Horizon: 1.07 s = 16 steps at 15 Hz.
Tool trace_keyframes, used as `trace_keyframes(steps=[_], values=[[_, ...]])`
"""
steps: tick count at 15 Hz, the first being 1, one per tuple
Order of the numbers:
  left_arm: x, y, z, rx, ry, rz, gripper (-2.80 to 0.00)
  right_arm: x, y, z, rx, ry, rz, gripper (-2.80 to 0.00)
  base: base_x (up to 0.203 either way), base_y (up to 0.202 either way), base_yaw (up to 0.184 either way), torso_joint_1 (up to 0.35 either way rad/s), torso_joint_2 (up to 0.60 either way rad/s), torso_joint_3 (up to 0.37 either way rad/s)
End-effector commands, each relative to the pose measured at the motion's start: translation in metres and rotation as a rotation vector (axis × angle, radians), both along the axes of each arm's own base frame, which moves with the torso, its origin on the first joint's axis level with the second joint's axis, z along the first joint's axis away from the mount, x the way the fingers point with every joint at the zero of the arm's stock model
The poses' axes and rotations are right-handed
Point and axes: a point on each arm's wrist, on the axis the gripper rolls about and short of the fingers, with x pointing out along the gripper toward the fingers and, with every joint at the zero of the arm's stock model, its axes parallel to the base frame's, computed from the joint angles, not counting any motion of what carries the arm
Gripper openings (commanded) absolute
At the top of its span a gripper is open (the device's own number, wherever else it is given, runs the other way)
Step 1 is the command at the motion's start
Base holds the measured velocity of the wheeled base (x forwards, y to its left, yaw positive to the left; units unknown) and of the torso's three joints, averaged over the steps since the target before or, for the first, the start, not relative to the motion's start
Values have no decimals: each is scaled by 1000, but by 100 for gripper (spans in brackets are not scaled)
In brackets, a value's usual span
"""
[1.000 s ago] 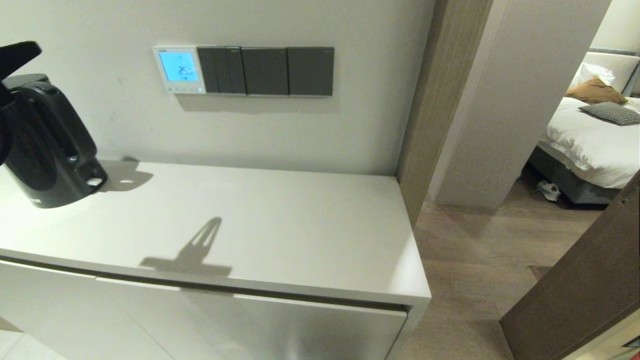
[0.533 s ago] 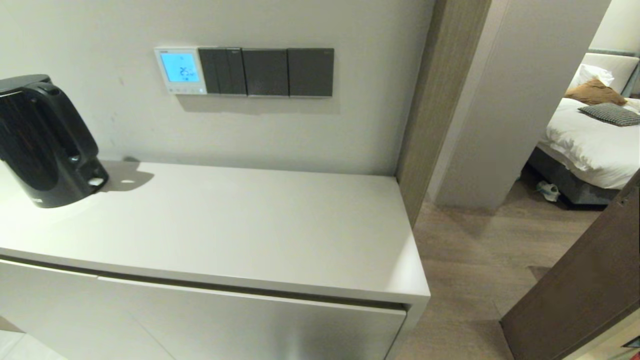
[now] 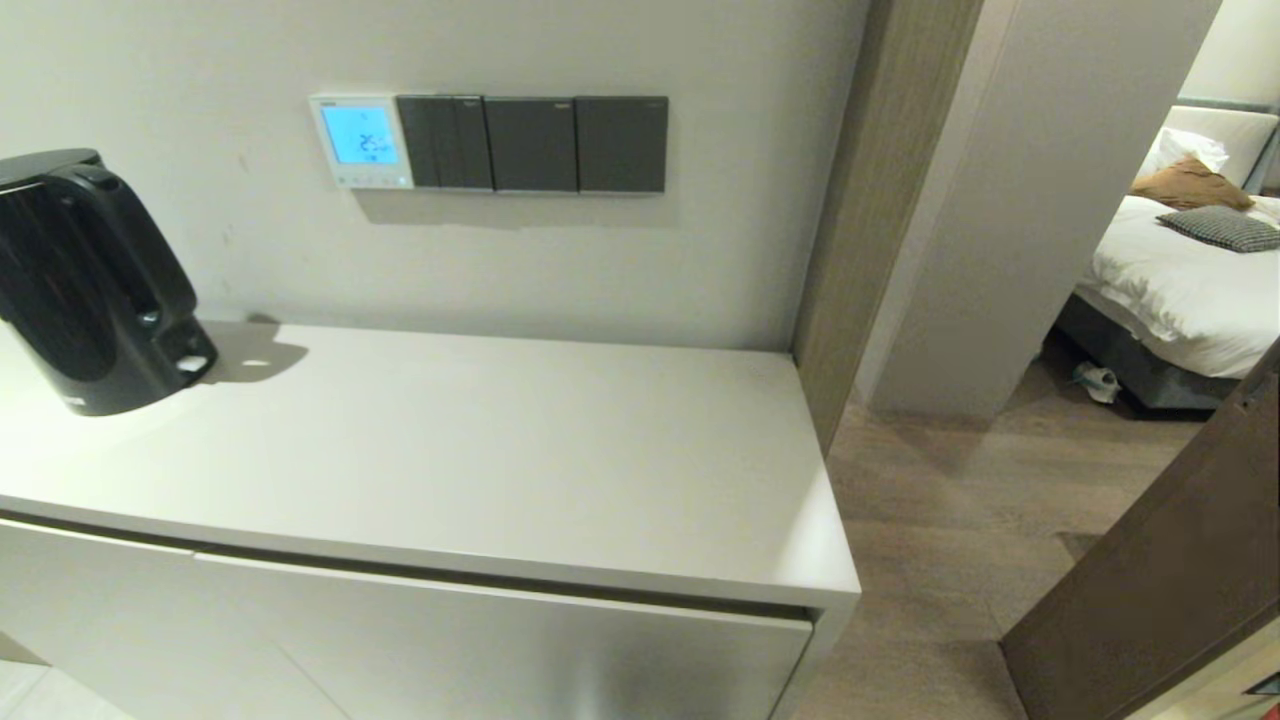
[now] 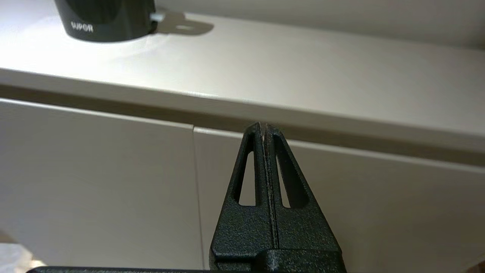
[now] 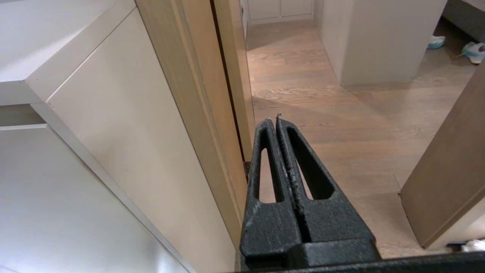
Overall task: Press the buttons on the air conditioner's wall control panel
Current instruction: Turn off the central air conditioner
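Note:
The white wall control panel point(image 3: 361, 141) hangs on the wall above the cabinet, its screen lit light blue with digits. Its row of tiny pale buttons point(image 3: 364, 180) runs along its bottom edge. Neither arm shows in the head view. My left gripper point(image 4: 263, 126) is shut and empty, low in front of the cabinet doors, just below the cabinet top's front edge. My right gripper point(image 5: 273, 120) is shut and empty, low beside the cabinet's right end, over the wooden floor.
Three dark grey switch plates point(image 3: 532, 143) sit right of the panel. A black kettle point(image 3: 85, 280) stands at the left of the white cabinet top point(image 3: 500, 450); its base also shows in the left wrist view point(image 4: 106, 19). A wooden door frame point(image 3: 880, 200), an open door point(image 3: 1160, 580).
The left arm, which showed at the head view's left edge one second ago, has dropped out of that view, and its shadow has gone from the cabinet top. The panel's screen stays lit.

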Motion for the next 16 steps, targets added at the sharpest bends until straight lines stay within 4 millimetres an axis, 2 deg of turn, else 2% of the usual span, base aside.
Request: trace_keyframes(steps=[1, 6, 12, 16], values=[[-7, 0, -19, 33, -19, 13, -280, 0, 0, 0, 0, 3, 1, -280, 0, 0, 0, 0, 0, 0], [-10, 0, -43, 103, -7, 24, -280, 0, 0, 0, 0, 3, 1, -280, 0, 0, 0, 0, 0, 0], [-17, 1, -55, 128, 1, 38, -280, 0, 0, 0, 0, 3, 1, -280, 0, 0, 0, 0, 0, 0], [-18, 1, -56, 133, 13, 30, -280, 0, 0, 0, 0, 3, 1, -280, 0, 0, 0, 0, 0, 0]])
